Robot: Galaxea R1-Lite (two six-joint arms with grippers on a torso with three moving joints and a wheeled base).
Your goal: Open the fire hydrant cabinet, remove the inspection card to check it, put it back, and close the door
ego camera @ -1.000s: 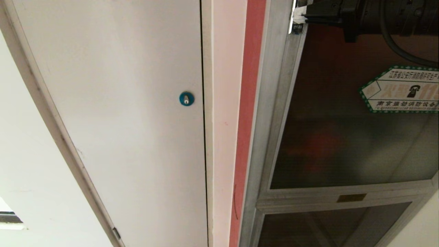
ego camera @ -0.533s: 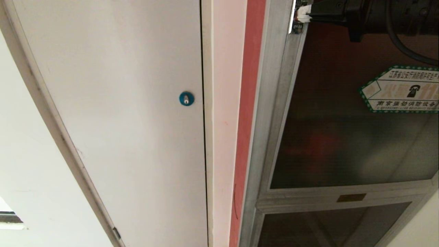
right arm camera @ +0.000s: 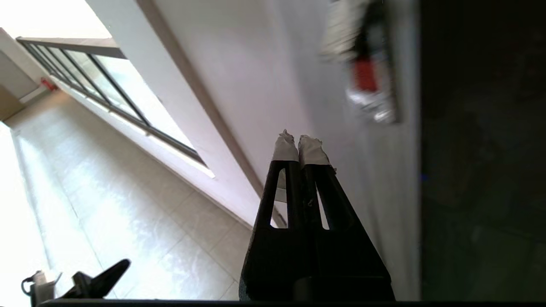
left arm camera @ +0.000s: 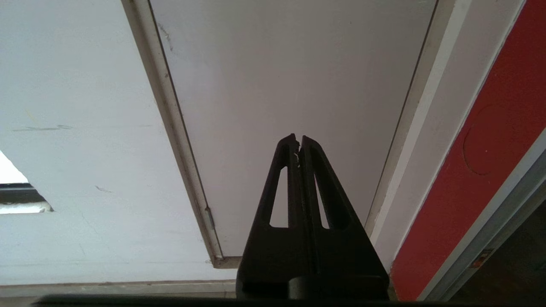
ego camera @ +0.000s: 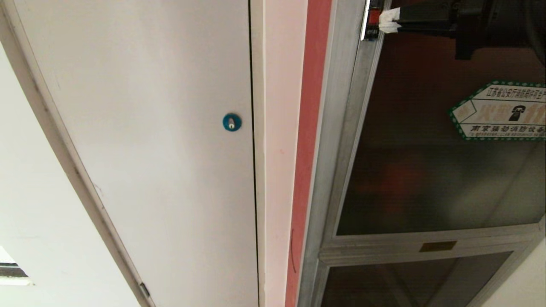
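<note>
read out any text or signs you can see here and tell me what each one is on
Green-bordered sticker on the door: a telephone symbol and three rows of Chinese print, cut off at the picture's edge, too blurred to quote reliably.
Small brass plate on the frame rail: nothing legible.
No other text.

A plain white panel door (ego camera: 162,128) fills about a third of the head view, with a small blue round lock (ego camera: 232,122) near its right edge and a thin dark gap along that edge; a pale grey frame strip (ego camera: 76,179) borders the panel's left side, and white wall (ego camera: 38,238) lies beyond it; right of the panel comes a pale pinkish-white strip (ego camera: 279,128), then a red painted band (ego camera: 309,128); the right wrist view shows a glossy, pale tiled floor (right arm camera: 106,204) brightly lit from a long row of dark-framed windows (right arm camera: 106,89).
</note>
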